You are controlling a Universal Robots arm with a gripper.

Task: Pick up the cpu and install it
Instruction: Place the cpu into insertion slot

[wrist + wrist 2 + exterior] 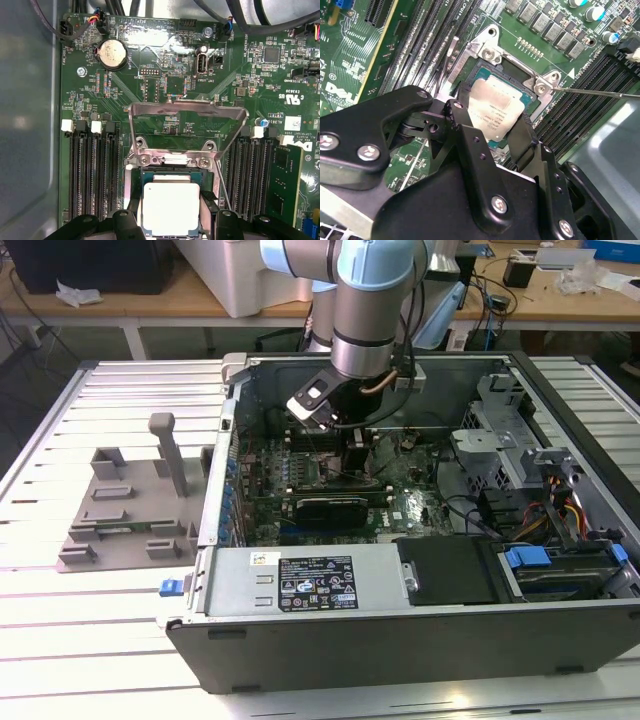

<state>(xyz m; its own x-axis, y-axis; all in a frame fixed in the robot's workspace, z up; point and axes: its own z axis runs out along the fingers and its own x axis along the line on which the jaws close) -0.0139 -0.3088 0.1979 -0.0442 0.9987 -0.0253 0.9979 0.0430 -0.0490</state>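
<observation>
Gripper (pixel 357 455) at the socket inside the open case (pixel 400 635), seen from outside and in both wrist views. The arm reaches down into the case over the board (pixel 412 510).

**Tool.** The gripper (pixel 492 127) is closed on the cpu (pixel 497 112). Its two black fingers (pixel 465 125) press on opposite edges of the chip, and the silver top plate shows between them.

**Task's thing.** In the first wrist view the cpu (pixel 171 207) sits between the fingers (pixel 125 222) of the gripper (pixel 172 222) and directly over the socket (pixel 170 159). The socket's dark recess and a thin green edge frame it on the visible sides. Whether the chip is fully seated or held just above the contacts cannot be told.

**Governing relation.** The cpu lies straight below the gripper, centred in its grasp, and the socket (pixel 487 50) lies straight below the cpu. The chip is square, so it has no long axis. Its edges run parallel to the socket frame, with no visible twist or sideways offset. The load plate (pixel 190 104) stands swung open on the far side of the socket from the fingers, and the thin lever (pixel 600 93) juts outward. By this judgement the recess is unobstructed. Memory slots (pixel 92 175) flank the socket on both sides.
</observation>
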